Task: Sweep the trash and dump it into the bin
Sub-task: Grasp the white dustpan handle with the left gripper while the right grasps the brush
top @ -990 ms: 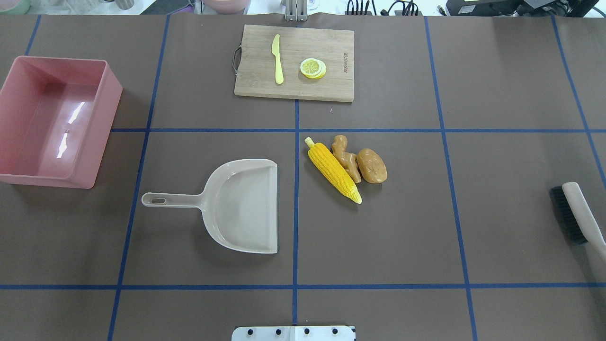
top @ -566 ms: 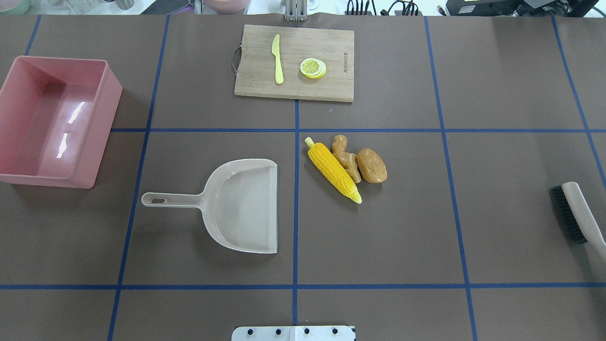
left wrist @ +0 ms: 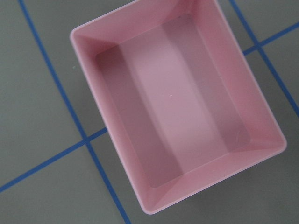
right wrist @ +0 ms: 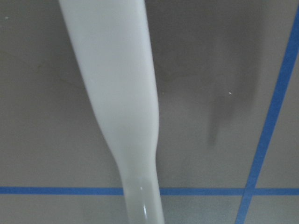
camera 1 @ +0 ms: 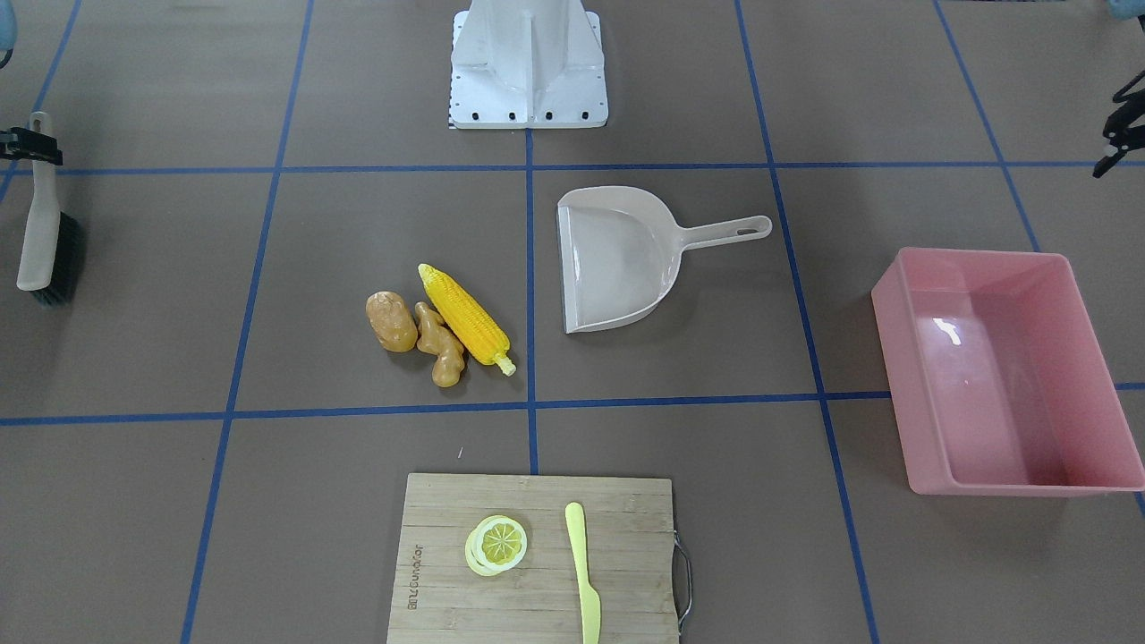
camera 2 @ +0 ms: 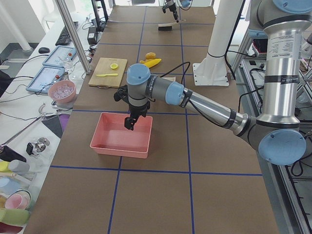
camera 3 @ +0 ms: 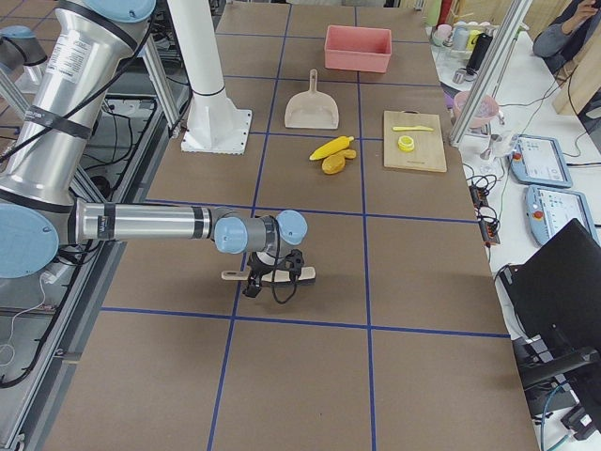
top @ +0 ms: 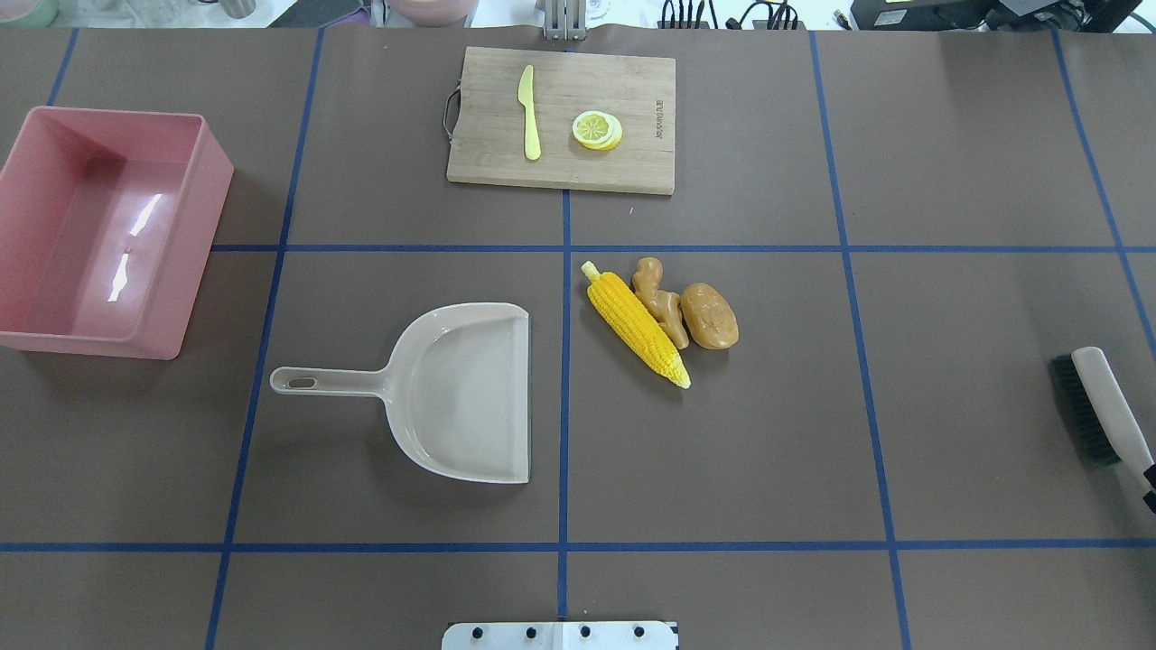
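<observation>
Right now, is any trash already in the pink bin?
No, the bin is empty; the corn, ginger and potato lie on the table.

Overhead, the edge cuts off my right gripper (top: 1150,476) and the brush (top: 1104,402) handle; the front view clips my left gripper (camera 1: 1123,125). Both grippers are open and empty.

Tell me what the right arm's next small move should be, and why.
Probably close the right tool on the brush handle, as it is still open. The handle fills its wrist view, and the corn, ginger and potato lie unswept beside the mouth of the dustpan.
</observation>
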Robot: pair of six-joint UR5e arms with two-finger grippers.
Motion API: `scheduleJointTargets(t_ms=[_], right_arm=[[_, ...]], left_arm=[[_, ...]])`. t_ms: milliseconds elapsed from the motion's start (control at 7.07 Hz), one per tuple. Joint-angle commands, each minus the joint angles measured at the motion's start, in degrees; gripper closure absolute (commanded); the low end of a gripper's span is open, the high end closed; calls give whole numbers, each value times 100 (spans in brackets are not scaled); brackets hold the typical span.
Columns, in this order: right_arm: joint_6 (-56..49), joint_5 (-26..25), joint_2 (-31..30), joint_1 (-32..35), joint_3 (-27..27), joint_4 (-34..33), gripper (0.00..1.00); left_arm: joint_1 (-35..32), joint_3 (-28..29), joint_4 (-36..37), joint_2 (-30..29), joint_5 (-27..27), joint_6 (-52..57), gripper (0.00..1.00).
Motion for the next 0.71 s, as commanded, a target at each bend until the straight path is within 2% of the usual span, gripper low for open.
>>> scheduleJointTargets(t_ms=[0, 141, 283, 424, 566], right_arm=[[134, 42, 49, -155, -46, -22, 27], [134, 42, 49, -217, -98, -31, 55], [134, 16, 31, -261, -116, -40, 75], [108, 25, 31, -278, -116, -188, 100], [90, 16, 40, -322, -81, -303, 100]], left_arm=[[858, -266, -29, -258, 81, 816, 1], [1357, -466, 23, -477, 700, 1177, 1], [1902, -433, 33, -671, 898, 1189, 1], [2212, -416, 94, -969, 1082, 1198, 1], [2354, -346, 434, -1494, 1128, 1181, 1]])
